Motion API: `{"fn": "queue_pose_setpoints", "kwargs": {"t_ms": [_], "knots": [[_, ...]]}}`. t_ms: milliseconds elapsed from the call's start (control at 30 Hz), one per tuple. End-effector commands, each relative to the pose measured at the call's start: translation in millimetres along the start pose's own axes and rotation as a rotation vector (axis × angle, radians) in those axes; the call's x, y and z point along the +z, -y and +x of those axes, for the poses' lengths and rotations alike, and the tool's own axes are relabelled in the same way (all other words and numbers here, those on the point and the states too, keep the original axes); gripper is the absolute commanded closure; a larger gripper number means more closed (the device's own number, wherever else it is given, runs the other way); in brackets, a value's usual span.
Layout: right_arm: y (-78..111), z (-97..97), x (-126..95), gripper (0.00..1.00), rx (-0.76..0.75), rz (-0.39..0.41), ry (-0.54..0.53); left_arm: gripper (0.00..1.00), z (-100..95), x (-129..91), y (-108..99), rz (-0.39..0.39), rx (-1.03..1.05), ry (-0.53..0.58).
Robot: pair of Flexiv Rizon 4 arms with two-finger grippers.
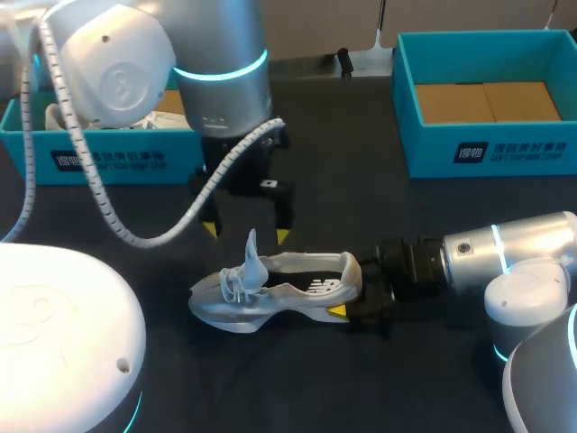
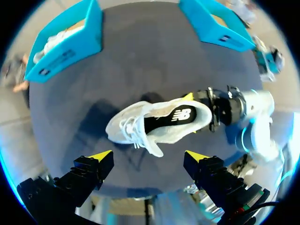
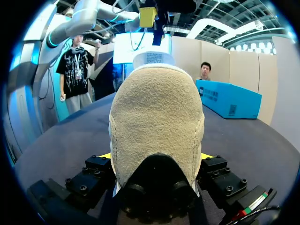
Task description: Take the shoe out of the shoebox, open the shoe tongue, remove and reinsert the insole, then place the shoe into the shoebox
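A light grey shoe (image 1: 270, 289) lies on the dark table, toe toward my left side, with its tongue (image 1: 252, 253) standing up. From the right, my right gripper (image 1: 352, 287) is shut on the shoe's heel, one finger on each side. In the right wrist view the suede heel (image 3: 157, 108) fills the space between the fingers of that gripper (image 3: 156, 157). My left gripper (image 1: 246, 233) hangs open just above and behind the tongue, touching nothing. In the left wrist view the shoe (image 2: 159, 122) lies ahead of this open gripper (image 2: 149, 155), its dark insole visible.
A teal shoebox (image 1: 99, 158) holding white contents stands at the back left. Another teal shoebox (image 1: 487, 149) with a brown cardboard floor stands at the back right. Both boxes (image 2: 65, 47) (image 2: 213, 28) lie beyond the shoe in the left wrist view.
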State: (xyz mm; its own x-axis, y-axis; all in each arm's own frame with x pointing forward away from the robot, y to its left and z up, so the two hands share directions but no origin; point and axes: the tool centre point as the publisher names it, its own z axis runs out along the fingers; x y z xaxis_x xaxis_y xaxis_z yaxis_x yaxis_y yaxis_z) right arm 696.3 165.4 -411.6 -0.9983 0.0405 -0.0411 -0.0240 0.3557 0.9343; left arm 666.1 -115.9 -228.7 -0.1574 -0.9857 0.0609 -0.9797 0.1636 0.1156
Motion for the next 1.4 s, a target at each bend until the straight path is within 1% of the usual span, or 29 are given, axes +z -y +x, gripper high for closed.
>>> {"fn": "queue_pose_setpoints", "kwargs": {"t_ms": [33, 233, 433, 567, 700, 900, 933, 1000, 1067, 1100, 1167, 1200, 1233, 1267, 1300, 1333, 1367, 1400], "knots": [[-1.6, 0.4, 0, 1.0, 0.0, 0.005, 0.0, 0.0, 16.6, 10, 7, -0.068, -0.143, 0.128], [-1.6, 0.4, 0, 1.0, 0.0, 0.005, 0.0, 0.0, 17.9, 27, 8, -0.073, -0.136, 0.158], [-1.6, 0.4, 0, 1.0, 0.0, 0.005, 0.0, 0.0, 21.6, 37, 17, -0.064, -0.122, 0.205], [-1.6, 0.4, 0, 1.0, 0.0, 0.005, 0.0, 0.0, 24.9, 45, 23, -0.081, -0.118, 0.226], [-1.6, 0.4, 0, 1.0, 0.0, 0.005, 0.0, 0.0, 32.3, 57, 26, -0.095, -0.11, 0.288], [-1.6, 0.4, 0, 1.0, 0.0, 0.005, 0.0, 0.0, 34.6, 69, 26, -0.119, -0.112, 0.312], [-1.6, 0.4, 0, 1.0, 0.0, 0.005, 0.0, 0.07, 34.9, 70, 25, -0.121, -0.11, 0.323], [-1.6, 0.4, 0, 1.0, 0.0, 0.005, 0.0, 0.09, 35.1, 73, 23, -0.118, -0.112, 0.336], [-1.6, 0.4, 0, 1.0, 0.0, 0.005, 0.0, 0.24, 35.7, 76, 24, -0.118, -0.118, 0.351], [-1.6, 0.4, 0, 1.0, 0.0, 0.005, 0.0, 0.25, 35.9, 77, 24, -0.12, -0.118, 0.352], [-1.6, 0.4, 0, 1.0, 0.0, 0.005, 0.0, 0.44, 35.2, 78, 23, -0.119, -0.123, 0.363], [-1.6, 0.4, 0, 1.0, 0.0, 0.005, 0.0, 0.45, 34.4, 79, 22, -0.12, -0.122, 0.363], [-1.6, 0.4, 0, 1.0, 0.0, 0.005, 0.0, 0.54, 32.9, 79, 21, -0.122, -0.123, 0.365], [-1.6, 0.4, 0, 1.0, 0.0, 0.005, 0.0, 0.54, 32.9, 79, 21, -0.122, -0.123, 0.365], [-1.6, 0.4, 0, 1.0, 0.0, 0.005, 0.0, 0.62, 31.5, 80, 21, -0.123, -0.124, 0.366], [-1.6, 0.4, 0, 1.0, 0.0, 0.005, 0.0, 0.87, 30.2, 81, 21, -0.125, -0.126, 0.365], [-1.6, 0.4, 0, 1.0, 0.0, 0.005, 0.0, 1.0, 29.2, 81, 21, -0.125, -0.129, 0.362], [-1.6, 0.4, 0, 1.0, 0.0, 0.005, 0.0, 1.0, 28.3, 81, 20, -0.125, -0.13, 0.359]]}}
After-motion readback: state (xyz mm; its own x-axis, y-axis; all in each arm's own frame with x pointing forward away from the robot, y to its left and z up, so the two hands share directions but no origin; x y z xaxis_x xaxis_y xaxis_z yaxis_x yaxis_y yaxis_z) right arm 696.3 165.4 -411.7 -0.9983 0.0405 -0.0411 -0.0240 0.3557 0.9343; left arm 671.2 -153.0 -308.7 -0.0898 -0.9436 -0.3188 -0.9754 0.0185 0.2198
